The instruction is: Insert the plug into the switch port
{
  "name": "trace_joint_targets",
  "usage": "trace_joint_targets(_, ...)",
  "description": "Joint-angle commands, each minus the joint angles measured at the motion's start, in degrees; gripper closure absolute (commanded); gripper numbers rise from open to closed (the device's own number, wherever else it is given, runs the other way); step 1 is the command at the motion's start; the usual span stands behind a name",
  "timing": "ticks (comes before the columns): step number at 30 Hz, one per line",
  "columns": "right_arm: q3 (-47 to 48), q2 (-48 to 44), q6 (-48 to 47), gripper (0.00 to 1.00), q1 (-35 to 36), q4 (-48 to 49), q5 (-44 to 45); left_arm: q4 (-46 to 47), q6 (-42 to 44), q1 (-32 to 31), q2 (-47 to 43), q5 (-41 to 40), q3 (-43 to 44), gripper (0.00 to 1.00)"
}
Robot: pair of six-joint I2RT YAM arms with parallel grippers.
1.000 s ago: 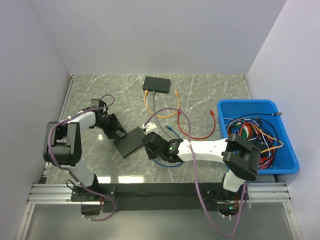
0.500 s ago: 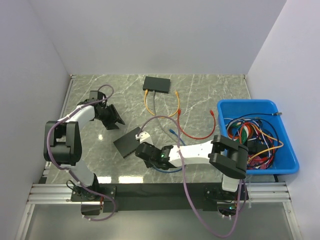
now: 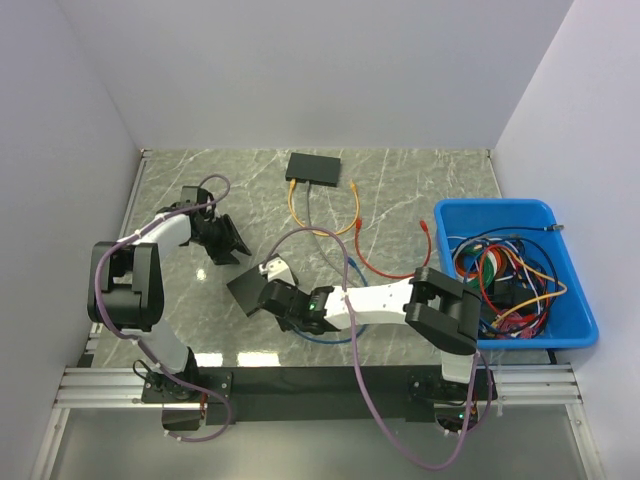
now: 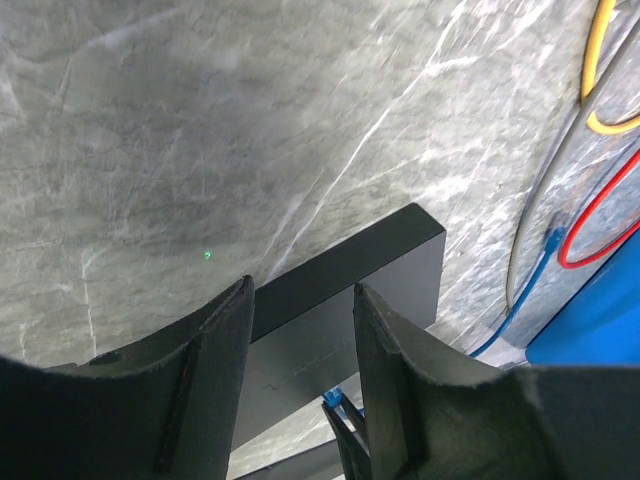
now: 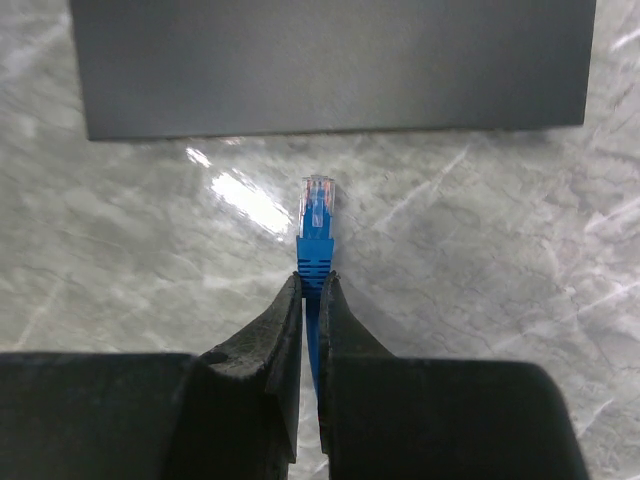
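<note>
A flat black switch [image 3: 247, 288] lies tilted on the marble table. In the right wrist view its near edge [image 5: 330, 65] runs across the top. My right gripper [image 3: 277, 296] is shut on a blue plug [image 5: 317, 222] and points it at that edge. The clear tip stops a short way off, and no port shows. My left gripper [image 3: 226, 243] is open and empty, up and left of the switch. In the left wrist view its fingers frame the switch [image 4: 330, 290] from a distance, with the blue plug [image 4: 333, 400] showing beyond.
A second black switch [image 3: 313, 167] sits at the back with a yellow cable [image 3: 296, 212] plugged in. A red cable [image 3: 385, 270] and the blue cable's loop [image 3: 330, 338] lie mid-table. A blue bin [image 3: 540, 215] of tangled cables stands at the right.
My left gripper has drawn back up a little. My right gripper has swung left along the switch's near side with the plug.
</note>
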Motion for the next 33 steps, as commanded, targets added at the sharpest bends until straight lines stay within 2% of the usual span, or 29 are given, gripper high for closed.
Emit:
trace_joint_targets(1,3.3,0.1,0.1,1.0,0.4,-0.1,0.8,0.5,1.5,-0.2,-1.3,1.2,-0.4,0.5)
trace_joint_targets(10,5.9,2.1,-0.5,1.0,0.4,-1.3,1.1,0.2,1.9,-0.5,-0.8,1.2,-0.7,0.5)
trace_joint_targets(33,5.5,3.6,0.7,1.0,0.3,-2.5,2.3,0.1,2.0,-0.7,-0.8,0.5,-0.6,0.5)
